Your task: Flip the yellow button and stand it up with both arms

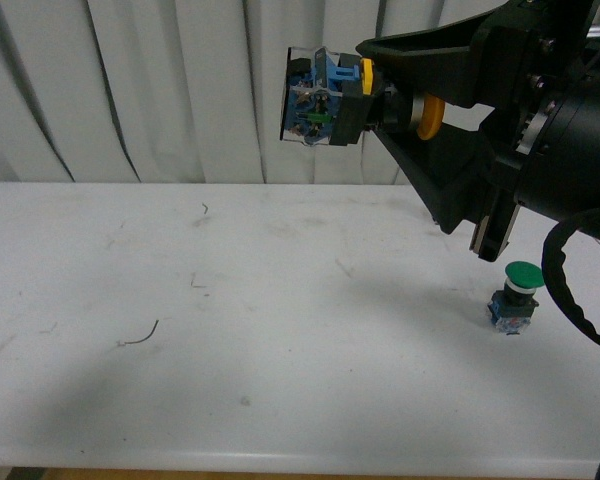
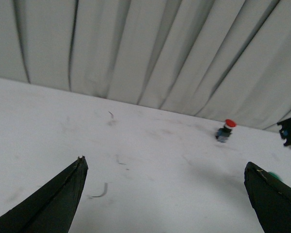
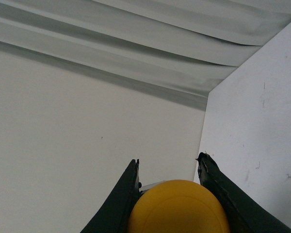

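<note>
The yellow button (image 1: 342, 100) hangs high above the white table (image 1: 230, 300), lying sideways in the front view. Its blue contact block points left and its yellow cap (image 1: 430, 117) faces back toward the arm. My right gripper (image 1: 372, 92) is shut on it around the black body. In the right wrist view the yellow cap (image 3: 178, 206) fills the gap between the black fingers (image 3: 121, 196) of the right gripper (image 3: 169, 160). The left gripper (image 2: 165, 165) stands open over bare table with nothing between its fingers (image 2: 63, 194). It does not show in the front view.
A green-capped button (image 1: 515, 295) stands upright on the table at the right, under the right arm. A red-capped button (image 2: 225, 130) stands near the curtain in the left wrist view. Pale curtain folds (image 1: 130, 90) close off the back.
</note>
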Controlling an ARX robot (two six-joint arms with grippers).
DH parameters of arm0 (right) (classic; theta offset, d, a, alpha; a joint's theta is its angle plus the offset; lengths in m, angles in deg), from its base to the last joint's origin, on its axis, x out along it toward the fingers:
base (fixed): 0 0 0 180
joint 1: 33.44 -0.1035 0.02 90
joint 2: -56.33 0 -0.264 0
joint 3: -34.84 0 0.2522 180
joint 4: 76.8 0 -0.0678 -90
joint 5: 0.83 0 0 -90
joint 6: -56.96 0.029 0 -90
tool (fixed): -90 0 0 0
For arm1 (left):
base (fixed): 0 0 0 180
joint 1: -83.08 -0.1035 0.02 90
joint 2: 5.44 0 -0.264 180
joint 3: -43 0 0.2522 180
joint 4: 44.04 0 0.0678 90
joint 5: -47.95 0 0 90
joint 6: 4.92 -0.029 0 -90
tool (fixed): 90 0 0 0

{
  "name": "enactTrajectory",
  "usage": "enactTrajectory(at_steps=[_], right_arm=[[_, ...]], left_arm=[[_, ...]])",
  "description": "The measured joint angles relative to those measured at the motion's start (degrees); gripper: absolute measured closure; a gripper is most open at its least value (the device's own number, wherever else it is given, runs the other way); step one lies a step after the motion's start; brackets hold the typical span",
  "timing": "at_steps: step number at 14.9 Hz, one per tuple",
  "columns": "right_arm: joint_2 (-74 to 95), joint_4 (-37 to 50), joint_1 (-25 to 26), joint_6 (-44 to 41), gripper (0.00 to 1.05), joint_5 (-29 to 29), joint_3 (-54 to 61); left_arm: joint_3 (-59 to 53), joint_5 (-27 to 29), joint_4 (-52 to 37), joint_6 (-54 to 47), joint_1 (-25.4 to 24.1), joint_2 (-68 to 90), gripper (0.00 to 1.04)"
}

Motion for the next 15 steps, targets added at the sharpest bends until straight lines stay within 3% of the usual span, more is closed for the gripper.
enactTrajectory(at_steps=[2, 3, 6, 8, 13, 14, 15], right_arm=[[-0.2, 0.0, 0.0, -0.6, 0.70, 0.0, -0.1], [-0.4, 0.0, 0.0, -0.8, 0.70, 0.0, -0.2], [-0.7, 0.0, -0.1, -1.0, 0.70, 0.0, -0.3], [-0.9, 0.0, -0.1, -1.2, 0.70, 0.0, -0.3], [-1.1, 0.0, -0.1, -2.1, 0.70, 0.0, -0.3], [-1.1, 0.0, -0.1, -2.1, 0.70, 0.0, -0.3], [-1.1, 0.0, -0.1, -2.1, 0.70, 0.0, -0.3]], left_arm=[[-0.7, 12.7, 8.8, -12.7, 7.0, -13.7, 0.07], [-0.8, 16.3, 10.1, -15.3, 8.4, -16.7, 0.07], [-1.6, 18.7, 9.5, -18.1, 8.3, -16.8, 0.07], [-2.4, 6.8, 16.8, -15.1, -0.7, -20.9, 0.32], [-5.3, -5.2, 17.7, -13.9, -11.7, -24.9, 0.90], [-5.5, -10.1, 18.1, -13.8, -15.3, -25.8, 1.03], [-5.9, -13.7, 18.1, -13.8, -20.1, -26.3, 1.03]])
